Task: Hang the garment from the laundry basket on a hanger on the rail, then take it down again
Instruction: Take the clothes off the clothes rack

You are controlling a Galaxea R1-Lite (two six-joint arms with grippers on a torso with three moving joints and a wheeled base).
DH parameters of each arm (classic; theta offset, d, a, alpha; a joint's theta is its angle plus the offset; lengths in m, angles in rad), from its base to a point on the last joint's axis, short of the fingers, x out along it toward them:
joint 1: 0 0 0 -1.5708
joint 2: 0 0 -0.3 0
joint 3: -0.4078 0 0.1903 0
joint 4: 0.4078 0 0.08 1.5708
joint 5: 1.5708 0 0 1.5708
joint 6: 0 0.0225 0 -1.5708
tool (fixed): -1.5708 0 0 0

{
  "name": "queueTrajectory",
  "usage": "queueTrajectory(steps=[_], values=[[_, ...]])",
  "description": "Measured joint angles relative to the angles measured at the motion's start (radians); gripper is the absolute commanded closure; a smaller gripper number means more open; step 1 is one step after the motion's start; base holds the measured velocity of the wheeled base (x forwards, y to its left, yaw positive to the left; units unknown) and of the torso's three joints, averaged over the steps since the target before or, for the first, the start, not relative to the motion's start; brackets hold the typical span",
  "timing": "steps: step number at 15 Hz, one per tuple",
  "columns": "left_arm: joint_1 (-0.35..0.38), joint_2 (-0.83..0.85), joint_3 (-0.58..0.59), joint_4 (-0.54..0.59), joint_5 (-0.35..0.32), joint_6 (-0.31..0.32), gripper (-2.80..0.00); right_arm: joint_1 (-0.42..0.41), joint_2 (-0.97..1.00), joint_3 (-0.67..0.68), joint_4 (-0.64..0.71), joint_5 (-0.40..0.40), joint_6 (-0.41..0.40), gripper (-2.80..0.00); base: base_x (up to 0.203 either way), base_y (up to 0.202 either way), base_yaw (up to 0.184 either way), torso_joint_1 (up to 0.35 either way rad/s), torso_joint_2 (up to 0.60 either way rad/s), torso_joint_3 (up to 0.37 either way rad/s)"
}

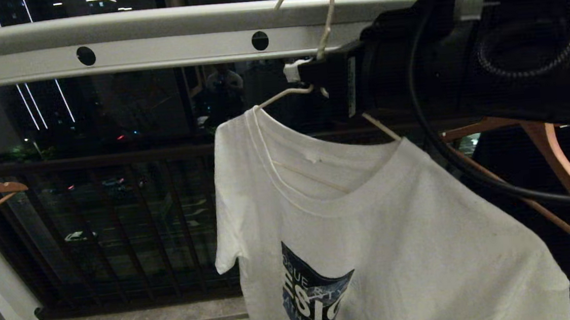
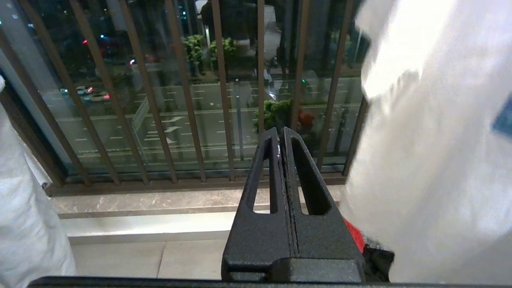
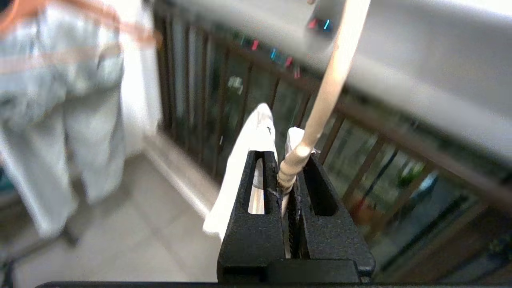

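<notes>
Dark balcony railing (image 1: 118, 234), brown wooden hangers (image 1: 565, 168), pale denim garment (image 3: 60, 104).

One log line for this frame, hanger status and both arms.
right gripper: shut on thin white wire hanger neck | white printed T-shirt: on hanger | hook: at pale grey rail | left gripper: shut, empty

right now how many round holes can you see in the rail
2: one round hole toward the left of the rail, another hole near the hanger. More may hide behind the right gripper.
</notes>
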Motion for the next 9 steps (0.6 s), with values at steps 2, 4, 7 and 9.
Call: queueTrajectory(steps=[2,4,7,9], values=[[0.0,0.0,0.0,0.0,0.0,0.0,0.0,0.006,-0.027,0.106,-0.018,0.001,-0.001,0.0,0.0,0.0,0.0,0.0,0.0,0.0],[0.0,0.0,0.0,0.0,0.0,0.0,0.0,0.004,-0.052,0.227,-0.079,0.004,0.002,0.0,0.0,0.0,0.0,0.0,0.0,0.0],[0.0,0.0,0.0,0.0,0.0,0.0,0.0,-0.01,-0.071,0.403,-0.215,0.01,0.003,0.0,0.0,0.0,0.0,0.0,0.0,0.0],[0.0,0.0,0.0,0.0,0.0,0.0,0.0,-0.028,-0.058,0.483,-0.305,0.04,0.01,0.0,0.0,0.0,0.0,0.0,0.0,0.0]])
